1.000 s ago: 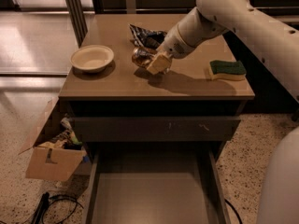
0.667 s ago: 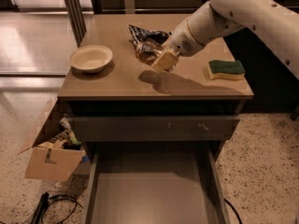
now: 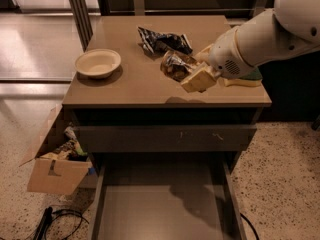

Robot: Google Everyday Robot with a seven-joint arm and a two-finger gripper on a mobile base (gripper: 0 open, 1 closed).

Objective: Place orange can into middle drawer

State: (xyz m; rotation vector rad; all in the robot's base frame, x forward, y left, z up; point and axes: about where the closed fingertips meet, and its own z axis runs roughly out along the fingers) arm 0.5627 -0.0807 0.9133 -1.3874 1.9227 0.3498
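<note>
Above the near edge of the countertop [image 3: 130,86], the gripper [image 3: 194,68] is clamping the tilted orange can [image 3: 172,66]; the middle drawer [image 3: 165,211] is lying open, directly below and nearer.

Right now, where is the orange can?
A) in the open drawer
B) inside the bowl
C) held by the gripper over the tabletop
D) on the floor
C: the gripper is closed on the orange can, which hangs above the table and casts a shadow near its front edge.
</note>
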